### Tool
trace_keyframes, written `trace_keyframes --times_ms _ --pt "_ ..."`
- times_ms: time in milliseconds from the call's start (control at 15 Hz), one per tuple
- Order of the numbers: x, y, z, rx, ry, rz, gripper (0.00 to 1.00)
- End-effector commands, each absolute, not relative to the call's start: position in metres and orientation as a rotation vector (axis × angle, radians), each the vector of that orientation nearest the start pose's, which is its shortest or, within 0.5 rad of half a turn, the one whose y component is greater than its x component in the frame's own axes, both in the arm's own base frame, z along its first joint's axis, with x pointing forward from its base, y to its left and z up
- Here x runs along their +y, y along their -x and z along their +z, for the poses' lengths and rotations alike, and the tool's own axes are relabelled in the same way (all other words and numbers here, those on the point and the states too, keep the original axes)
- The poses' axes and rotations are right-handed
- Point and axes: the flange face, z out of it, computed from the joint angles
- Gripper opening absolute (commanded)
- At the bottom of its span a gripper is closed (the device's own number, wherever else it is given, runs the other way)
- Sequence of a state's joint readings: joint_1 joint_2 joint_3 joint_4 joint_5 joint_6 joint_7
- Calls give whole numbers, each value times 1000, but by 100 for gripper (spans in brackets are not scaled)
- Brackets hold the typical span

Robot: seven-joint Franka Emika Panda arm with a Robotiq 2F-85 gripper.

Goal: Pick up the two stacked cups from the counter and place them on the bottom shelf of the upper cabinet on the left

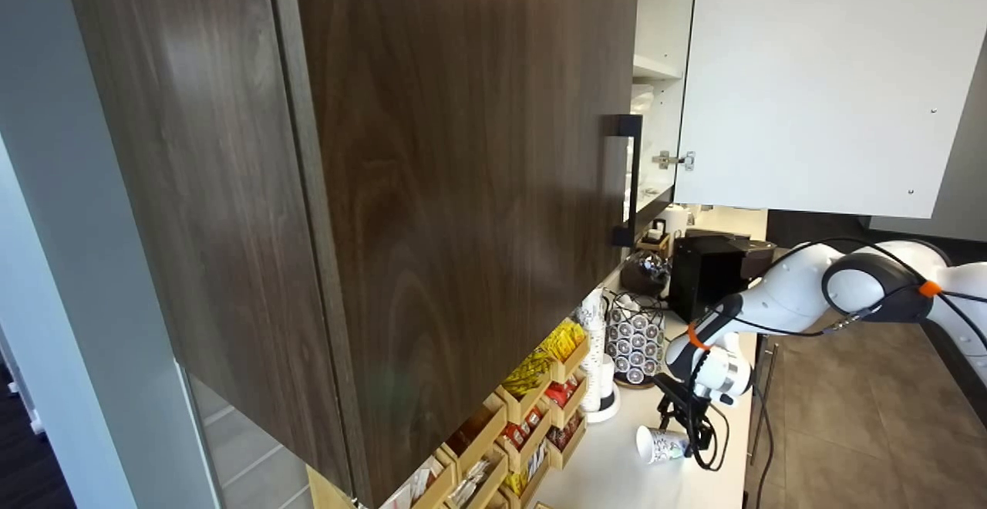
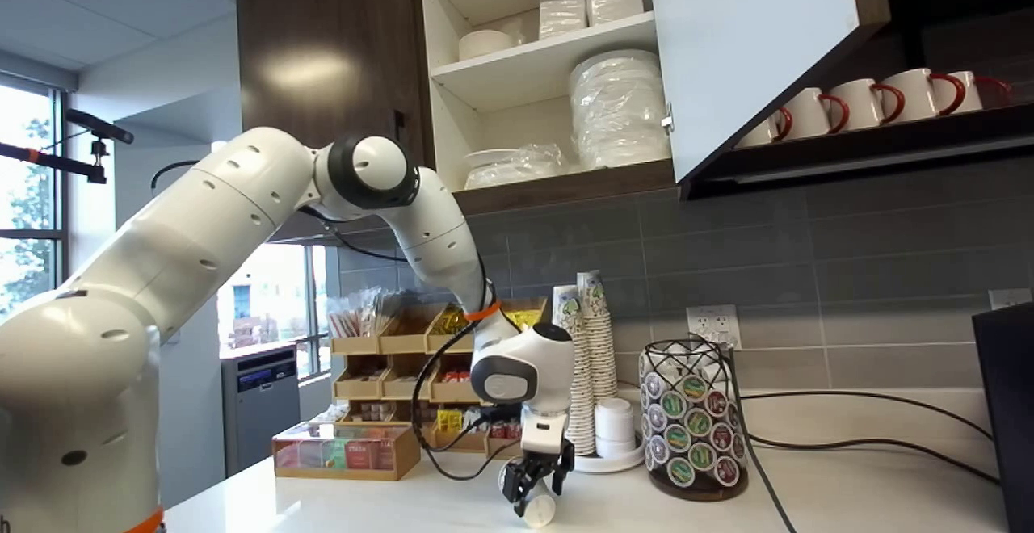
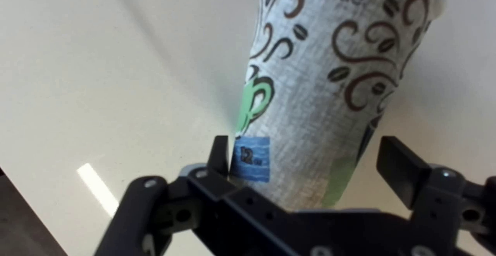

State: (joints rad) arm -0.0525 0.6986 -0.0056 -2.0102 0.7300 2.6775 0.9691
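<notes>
On the counter (image 1: pixel 609 470) we find the stacked cups (image 3: pixel 306 93) lying on their side, between the front edge and the wooden organizer (image 2: pixel 404 390); their mouth, pale inside, points away from that edge, and how many are nested we cannot tell. The gripper (image 3: pixel 308 159) straddles their narrow end with its fingers (image 3: pixel 399 166) apart: the one at the right of the wrist view stands off the cup wall, while whether its partner touches we cannot say. Toward the back edge we see the organizer with small bags (image 1: pixel 528 374) in its compartments, columns of nested paper cups (image 2: pixel 598 339), a round white tray (image 2: pixel 614 463) bearing pale stacks (image 2: pixel 615 428), and a wire holder (image 2: pixel 699 493) packed with coffee pods (image 2: pixel 696 424). By the left edge in an exterior view, a clear-lidded box (image 2: pixel 406 456) contains coloured sachets (image 2: pixel 359 456). Above, the upper cabinet (image 1: pixel 470 208) has one door (image 2: pixel 743 40) open, with wrapped white stacks (image 2: pixel 618 109) on its bottom shelf (image 2: pixel 570 168).
</notes>
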Motion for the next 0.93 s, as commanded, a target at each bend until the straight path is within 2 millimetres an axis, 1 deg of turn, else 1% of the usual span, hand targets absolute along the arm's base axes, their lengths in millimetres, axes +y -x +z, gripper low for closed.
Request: trace_keyframes --times_ms 0,67,200,267,333,400,467,600,867 --pt "-56 -583 88 2150 1866 288 73" --pt "-56 -584 89 2151 1871 283 70" --pt "-56 -584 98 2140 1910 226 55" --pt "-56 -583 105 2143 1936 193 45" --pt "-56 -582 110 2143 1959 178 41" --pt "-55 -581 116 2138 1988 158 40" --pt "-53 -580 125 2123 2054 114 38" --pt "-54 -575 141 2083 2203 28 38" --pt "-43 -569 184 1955 2469 -139 38"
